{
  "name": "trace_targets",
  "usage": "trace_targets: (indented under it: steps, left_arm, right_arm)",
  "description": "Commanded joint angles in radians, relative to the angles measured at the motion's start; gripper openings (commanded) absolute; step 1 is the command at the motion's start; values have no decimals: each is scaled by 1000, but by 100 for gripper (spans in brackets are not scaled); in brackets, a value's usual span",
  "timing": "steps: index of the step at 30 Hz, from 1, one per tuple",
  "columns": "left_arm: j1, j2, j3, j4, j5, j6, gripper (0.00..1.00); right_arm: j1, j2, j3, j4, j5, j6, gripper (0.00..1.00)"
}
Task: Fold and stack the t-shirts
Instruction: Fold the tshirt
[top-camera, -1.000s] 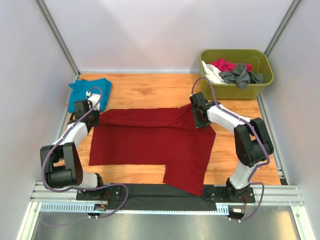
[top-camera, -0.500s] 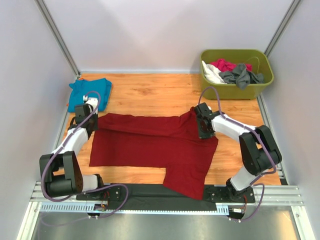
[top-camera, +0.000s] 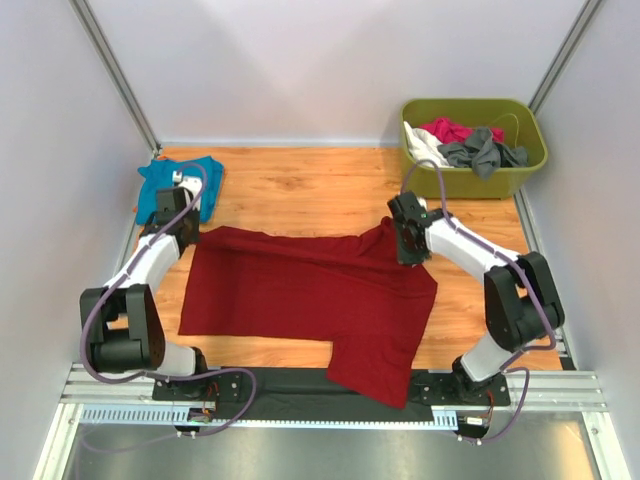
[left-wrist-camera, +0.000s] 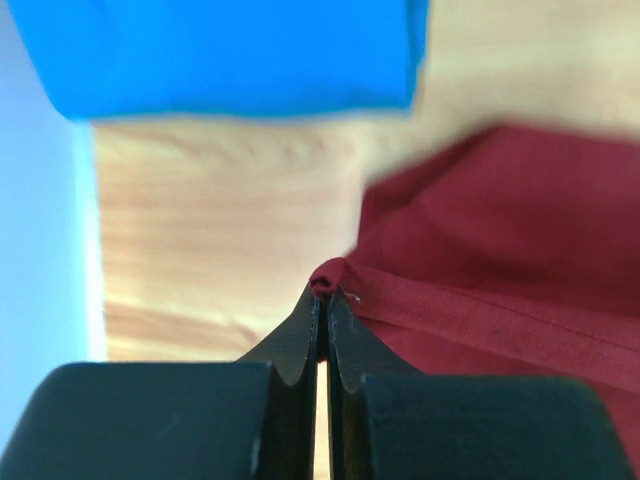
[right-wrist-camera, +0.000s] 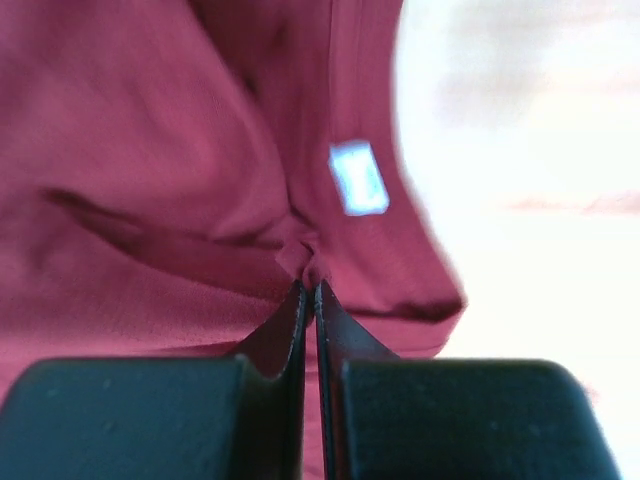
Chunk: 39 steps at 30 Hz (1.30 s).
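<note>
The dark red shirt (top-camera: 300, 285) lies spread on the wooden table, and its near right part hangs over the front edge. My left gripper (top-camera: 192, 222) is shut on its far left corner, seen as a pinched hem in the left wrist view (left-wrist-camera: 325, 290). My right gripper (top-camera: 404, 240) is shut on its far right corner (right-wrist-camera: 308, 285), next to the small white label (right-wrist-camera: 357, 178). The teal-blue shirt (top-camera: 170, 185) lies folded at the far left, just beyond the left gripper, and shows in the left wrist view too (left-wrist-camera: 240, 50).
A green bin (top-camera: 480, 183) at the far right holds pink, white and dark grey garments (top-camera: 470, 145). White walls close in the left, back and right. A black rail runs along the front edge (top-camera: 300, 385).
Both grippers keep their hold on the shirt's far corners. The far edge has lifted but is still slack, the shirt has slid slightly toward the front, and the left wrist has moved farther back.
</note>
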<state>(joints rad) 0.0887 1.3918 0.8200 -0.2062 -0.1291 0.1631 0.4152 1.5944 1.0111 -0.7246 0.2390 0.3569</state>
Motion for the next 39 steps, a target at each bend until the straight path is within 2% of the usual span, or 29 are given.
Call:
trace_targets:
  steps: [1,4,5,11,18,26,35,39]
  left_arm:
    - [8,27,154,11,-63,26,0]
    - [6,68,264,17,-35,33,0]
    - [8,84,316,21,-12,36,0]
    - [8,234,447,76,49,96,0]
    - [8,371,537,119,54,116,0]
    - [9,455,617,134,3,107,0]
    - [14,493,674,149,-9,69,0]
    - [13,493,680,152,-58,73,0]
  right_arm:
    - [-12,50,262,-15,121,-85,0]
    - [-26,114,438,-19,167,-171,0]
    - [-32,165,548,-18,171,-188,0]
    - [-82,393,881,36,169,-311,0]
    - [-104,590,1118,68,161,-354,0]
    - [-104,647,1150,146,140,-372,0]
    - [-105,713,1278,256,304,-415,0]
    - [-104,697,1278,304,248,-420,0]
